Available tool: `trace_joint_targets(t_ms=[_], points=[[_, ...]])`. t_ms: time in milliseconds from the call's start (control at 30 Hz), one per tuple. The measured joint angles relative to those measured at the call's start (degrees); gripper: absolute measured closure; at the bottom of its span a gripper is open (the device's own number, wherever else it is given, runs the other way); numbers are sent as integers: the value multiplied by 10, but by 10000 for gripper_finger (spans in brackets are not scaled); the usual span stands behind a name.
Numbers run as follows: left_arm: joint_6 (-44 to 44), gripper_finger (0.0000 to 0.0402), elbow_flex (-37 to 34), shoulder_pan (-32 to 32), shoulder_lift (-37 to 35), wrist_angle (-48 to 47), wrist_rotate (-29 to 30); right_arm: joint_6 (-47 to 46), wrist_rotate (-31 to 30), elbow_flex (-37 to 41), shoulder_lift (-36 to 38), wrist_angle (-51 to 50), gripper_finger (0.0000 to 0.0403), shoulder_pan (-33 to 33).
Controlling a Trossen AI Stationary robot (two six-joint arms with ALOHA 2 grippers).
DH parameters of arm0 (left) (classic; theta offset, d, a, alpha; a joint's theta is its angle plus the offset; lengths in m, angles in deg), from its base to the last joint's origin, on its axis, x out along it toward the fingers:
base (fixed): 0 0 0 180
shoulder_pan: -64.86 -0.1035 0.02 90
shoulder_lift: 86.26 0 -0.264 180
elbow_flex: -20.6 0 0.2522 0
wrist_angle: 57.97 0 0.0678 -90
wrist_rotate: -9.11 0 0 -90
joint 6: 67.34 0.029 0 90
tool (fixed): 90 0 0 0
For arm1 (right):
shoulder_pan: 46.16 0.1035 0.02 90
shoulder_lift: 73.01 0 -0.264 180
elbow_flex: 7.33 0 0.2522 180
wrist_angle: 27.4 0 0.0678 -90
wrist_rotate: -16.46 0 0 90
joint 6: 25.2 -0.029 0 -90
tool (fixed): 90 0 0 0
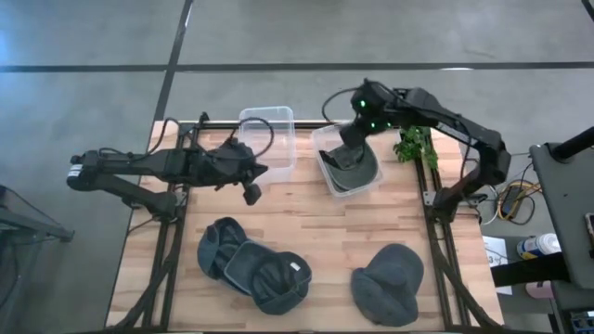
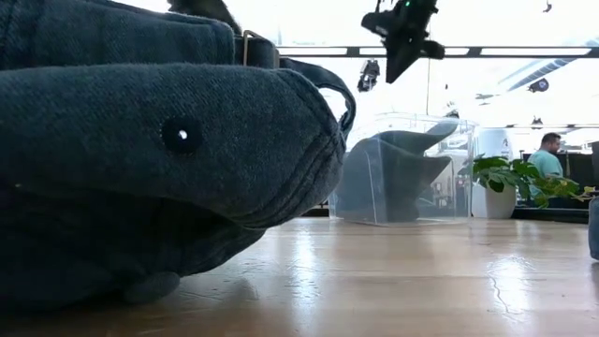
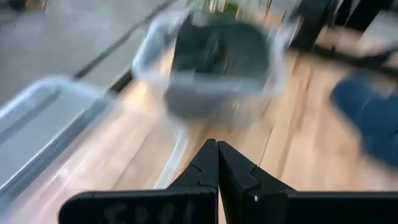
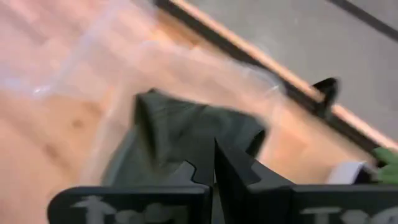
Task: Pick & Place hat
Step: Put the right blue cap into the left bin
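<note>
Dark grey hat (image 1: 354, 170) crumpled inside the right clear bin (image 1: 322, 141), partly upright against its wall. Two denim caps (image 1: 252, 264) lie overlapping on the table's (image 1: 316, 218) near left; a grey cap (image 1: 388, 283) lies near right, apart.

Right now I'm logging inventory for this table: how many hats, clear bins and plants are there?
Hats: 4, one in the right clear bin, three loose on the table
Clear bins: 2
Plants: 1
Total: 7
</note>
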Motion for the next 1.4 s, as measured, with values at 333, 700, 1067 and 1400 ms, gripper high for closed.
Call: trace_joint_targets(t_ms=[333,700,1067,1400], points=[[-55,402,-32,3,0,-209,-9,-83,68,60,4,-3,394,147],[-81,402,-124,39,0,-151,-82,-210,107,89,0,-45,394,335],[-47,402,-135,48,0,-135,-82,-421,177,182,0,-48,394,455],[-38,402,-140,50,-1,-120,-82,-525,221,243,0,-44,378,548]])
